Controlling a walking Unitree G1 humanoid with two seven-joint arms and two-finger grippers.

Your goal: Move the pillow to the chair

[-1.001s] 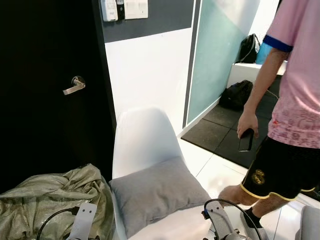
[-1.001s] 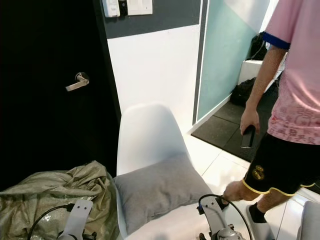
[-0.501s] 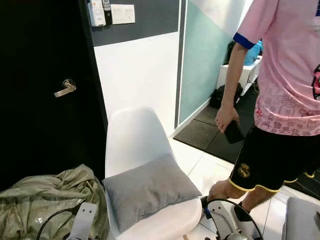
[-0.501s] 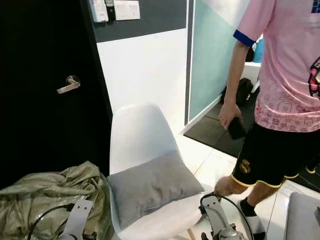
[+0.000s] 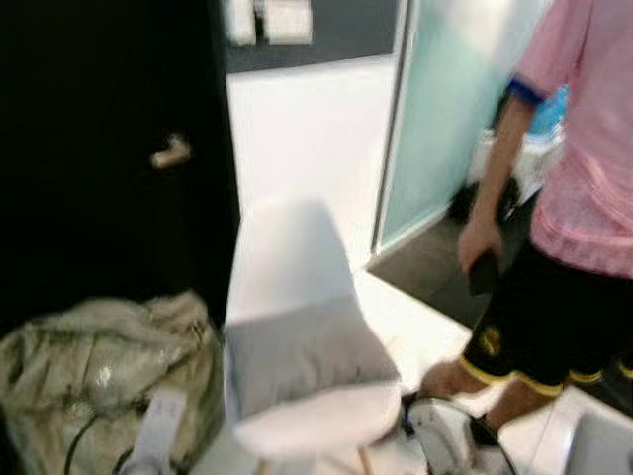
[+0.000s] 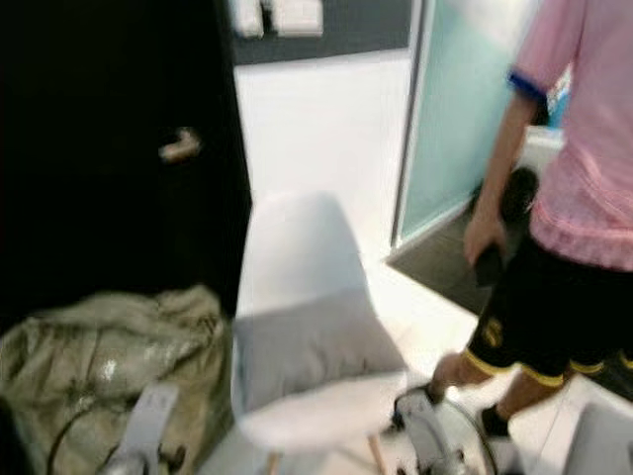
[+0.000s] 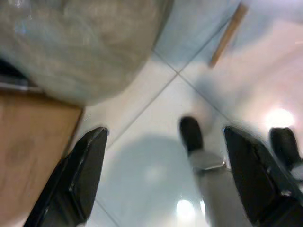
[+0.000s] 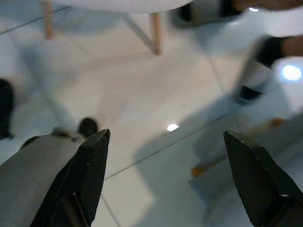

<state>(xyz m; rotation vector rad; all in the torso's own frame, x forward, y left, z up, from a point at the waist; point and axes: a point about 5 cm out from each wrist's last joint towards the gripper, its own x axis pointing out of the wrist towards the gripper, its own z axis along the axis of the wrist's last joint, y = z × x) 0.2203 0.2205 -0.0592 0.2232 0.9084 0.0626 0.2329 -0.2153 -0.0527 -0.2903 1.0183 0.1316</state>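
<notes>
The grey pillow (image 5: 302, 354) lies on the seat of the white chair (image 5: 293, 259), so the task looks done. It seems soft and light; a corner would be easiest to grasp. The left pincer (image 7: 165, 175) and right pincer (image 8: 165, 175) are both released, hanging above the floor.

Head stereo pair looks forward-down, sharing chair (image 5: 297, 297); both wrist cameras face tiled floor (image 8: 156, 118) closely.
</notes>
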